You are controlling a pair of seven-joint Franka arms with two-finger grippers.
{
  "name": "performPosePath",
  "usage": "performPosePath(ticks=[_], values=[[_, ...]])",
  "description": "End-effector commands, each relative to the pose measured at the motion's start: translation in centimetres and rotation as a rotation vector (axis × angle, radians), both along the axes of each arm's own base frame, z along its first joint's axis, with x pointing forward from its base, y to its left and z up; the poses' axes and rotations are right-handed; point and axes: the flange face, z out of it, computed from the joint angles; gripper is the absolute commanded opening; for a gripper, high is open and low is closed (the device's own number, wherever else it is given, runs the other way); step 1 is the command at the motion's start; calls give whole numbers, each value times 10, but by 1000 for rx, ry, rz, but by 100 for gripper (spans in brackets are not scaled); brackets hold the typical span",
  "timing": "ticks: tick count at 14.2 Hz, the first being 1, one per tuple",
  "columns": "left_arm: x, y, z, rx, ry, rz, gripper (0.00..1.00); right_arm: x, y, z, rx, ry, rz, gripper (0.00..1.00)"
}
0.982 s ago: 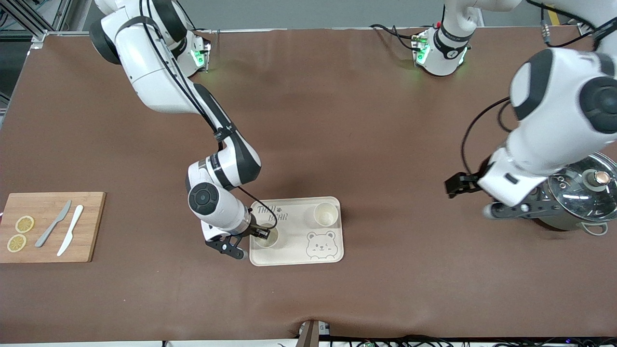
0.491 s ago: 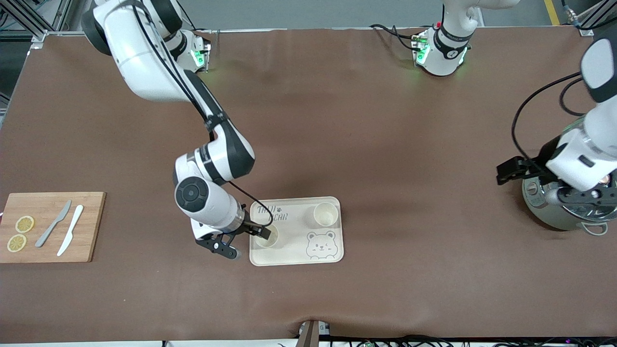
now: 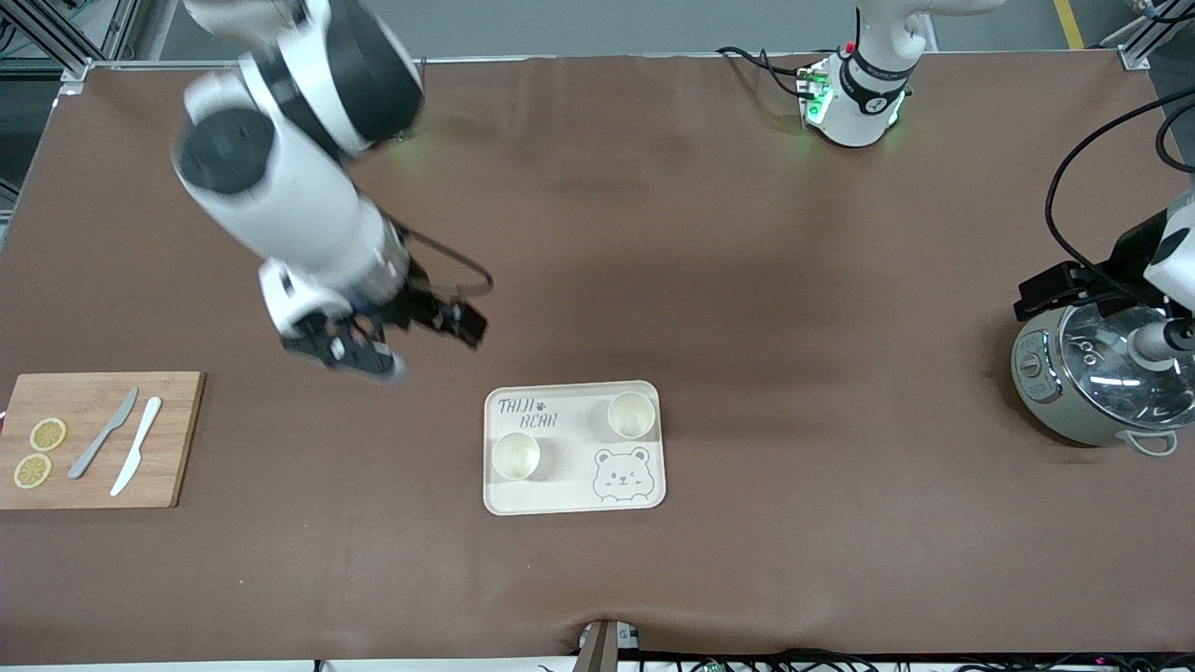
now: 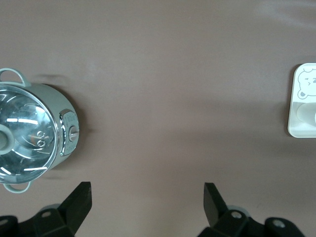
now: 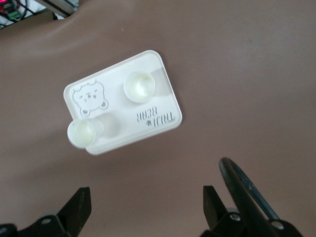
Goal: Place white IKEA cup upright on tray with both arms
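A brown table holds a cream bear-print tray with two white cups standing upright on it. The right gripper hangs empty above bare table, jaws wide. The left gripper, also wide and empty, hovers by a lidded pot.

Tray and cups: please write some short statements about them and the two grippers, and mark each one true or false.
1. Two white cups stand upright on the tray. True.
2. The right gripper grips a cup. False: it is open, empty, up over bare table.
3. The left gripper is open, beside the pot. True.
4. The tray lies on the wooden cutting board. False: it lies on the table, apart from the board.
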Motion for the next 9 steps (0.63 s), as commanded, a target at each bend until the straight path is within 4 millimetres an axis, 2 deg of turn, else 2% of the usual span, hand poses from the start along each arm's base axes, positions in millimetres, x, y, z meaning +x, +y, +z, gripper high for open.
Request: performPosePath(ticks=[1,3,5,6,9], values=[[-16,2,11,14,-2,-12,100,-100,-44,44,-24,-33,39,100],[-22,2,18,14,-2,-14,100,-149,-70,44,-116,-80,85,100],[-28,1,26,23,-4,-23,100,-168,-100,44,-160,-98,131,100],[-29,0,27,43,-6,-51,100,-165,-126,48,-159,-102,160,100],[-28,0,28,42,-11,-57,100,-141,-210,58,-122,-114,229,100]])
